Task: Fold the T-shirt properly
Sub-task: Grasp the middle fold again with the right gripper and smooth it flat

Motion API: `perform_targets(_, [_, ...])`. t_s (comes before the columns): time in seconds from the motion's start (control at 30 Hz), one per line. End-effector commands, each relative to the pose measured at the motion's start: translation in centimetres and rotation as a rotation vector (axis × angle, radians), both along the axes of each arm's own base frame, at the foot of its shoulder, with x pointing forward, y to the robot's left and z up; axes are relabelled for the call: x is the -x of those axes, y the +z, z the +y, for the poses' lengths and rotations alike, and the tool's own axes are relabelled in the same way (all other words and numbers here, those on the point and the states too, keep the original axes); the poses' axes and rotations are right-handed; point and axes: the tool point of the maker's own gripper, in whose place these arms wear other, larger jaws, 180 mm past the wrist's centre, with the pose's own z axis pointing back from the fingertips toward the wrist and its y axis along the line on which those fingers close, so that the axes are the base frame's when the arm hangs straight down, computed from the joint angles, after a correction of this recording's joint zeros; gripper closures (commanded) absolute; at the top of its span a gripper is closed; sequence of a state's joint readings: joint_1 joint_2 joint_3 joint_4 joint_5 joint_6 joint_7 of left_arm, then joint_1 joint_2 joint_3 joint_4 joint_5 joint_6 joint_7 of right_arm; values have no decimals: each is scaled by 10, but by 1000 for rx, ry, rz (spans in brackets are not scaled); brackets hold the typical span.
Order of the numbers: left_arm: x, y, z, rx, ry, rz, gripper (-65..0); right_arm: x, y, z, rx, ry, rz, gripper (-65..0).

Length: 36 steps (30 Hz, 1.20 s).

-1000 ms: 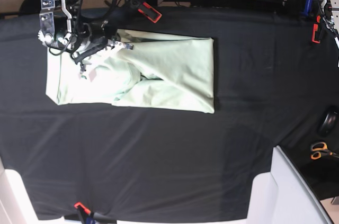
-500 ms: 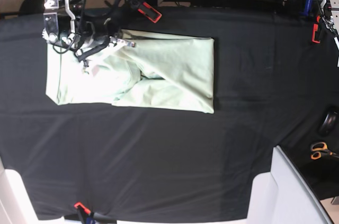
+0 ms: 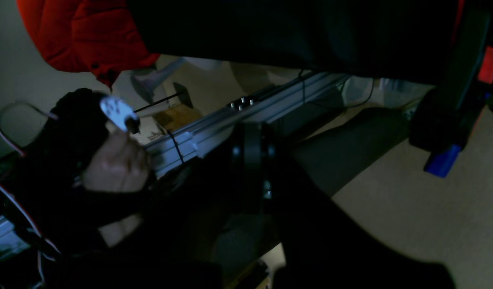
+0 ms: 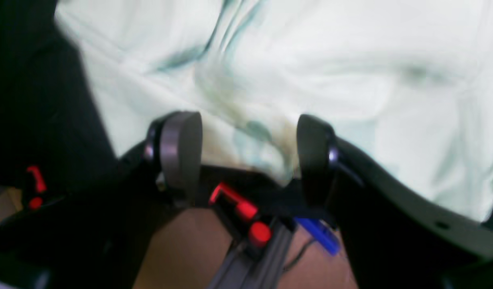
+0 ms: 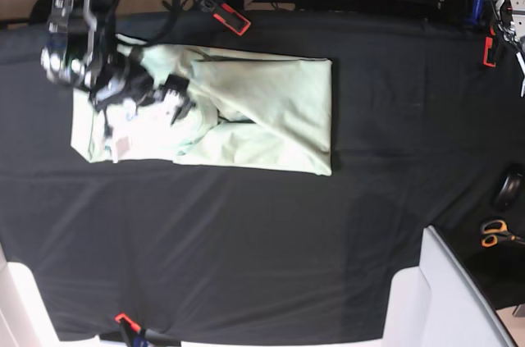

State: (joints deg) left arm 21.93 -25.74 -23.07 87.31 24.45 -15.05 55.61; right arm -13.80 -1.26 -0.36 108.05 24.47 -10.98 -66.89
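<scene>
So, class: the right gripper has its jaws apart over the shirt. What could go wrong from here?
1. The right gripper hangs well above the T-shirt, so closing at this height would grip no cloth.
2. The shirt's left part looks bunched, so folding again may trap wrinkles.

I see the T-shirt in plain pale mint green on a black tablecloth; orange-handled scissors lie at the edge, a red clamp behind.

T-shirt blurred and cropped in wrist view, left arm cut off
</scene>
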Motion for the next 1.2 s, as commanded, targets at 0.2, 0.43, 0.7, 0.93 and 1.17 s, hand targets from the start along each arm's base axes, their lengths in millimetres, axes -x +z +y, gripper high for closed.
perform_targets(0.2, [-15, 23, 4, -55, -30, -46, 0, -55, -5, 12, -17, 97, -48, -358])
perform_targets(0.43, [-14, 23, 4, -56, -30, -42, 0, -61, -26, 22, -34, 127, -31, -358])
perform_targets(0.7, [-13, 22, 4, -55, -28, -40, 0, -52, -28, 72, -38, 288, -35, -358])
perform_targets(0.93, [-11, 21, 5, -54, -27, -34, 0, -47, -27, 87, -38, 340, -37, -358])
perform_targets(1.17, [-12, 21, 5, -55, -27, -37, 0, -66, 16, 79, -37, 237, -130, -358])
